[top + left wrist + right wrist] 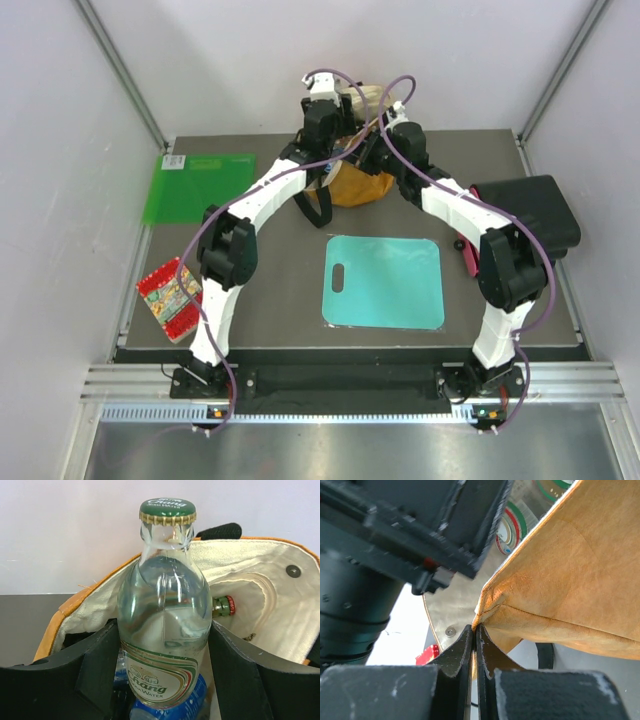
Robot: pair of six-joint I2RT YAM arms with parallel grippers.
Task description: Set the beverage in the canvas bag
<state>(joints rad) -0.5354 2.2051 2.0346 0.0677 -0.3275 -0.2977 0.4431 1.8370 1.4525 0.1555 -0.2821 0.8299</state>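
Clear glass Chang soda-water bottle (165, 610), green crown cap, upright, clamped in the left end effector (165, 680) above the open mouth of the mustard-yellow canvas bag (260, 575); cream lining visible. Right end effector (474, 647) closed, pinching the bag rim. Bag at far edge of counter (270, 290).

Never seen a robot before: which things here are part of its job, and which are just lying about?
Job: bottle, bag, left fingers gripping the bottle, right fingers pinching the bag's edge.
Lying about: green mat, teal board, snack packet, black case.
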